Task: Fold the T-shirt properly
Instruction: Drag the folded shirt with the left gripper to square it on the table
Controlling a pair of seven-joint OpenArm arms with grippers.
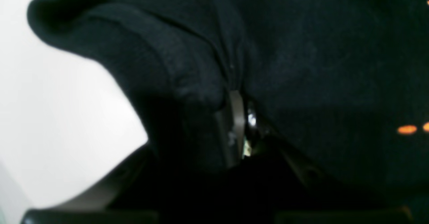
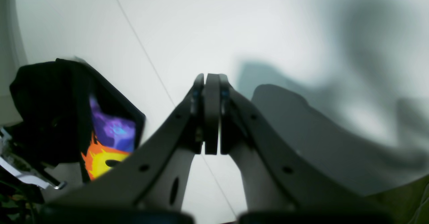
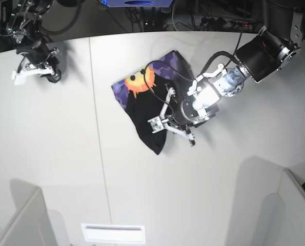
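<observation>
showing the t-shirt [image 3: 147, 110] bunched mid-desk [image 3: 65, 154], soft and limp; we judge hems the best hold. left gripper [image 1: 239, 123] jaws nearly closed, pinching its black cloth; right gripper [image 2: 211, 113] jaws closed, empty.

In the left wrist view the T-shirt [image 1: 301, 66] fills most of the picture, blurred and running off the top and right edges. Its black folds bury the left gripper [image 1: 239, 123], so only a sliver of one finger shows. From the base view, the cloth under that arm is only partly hidden. The right wrist view cuts the print off, possibly behind a finger.
</observation>
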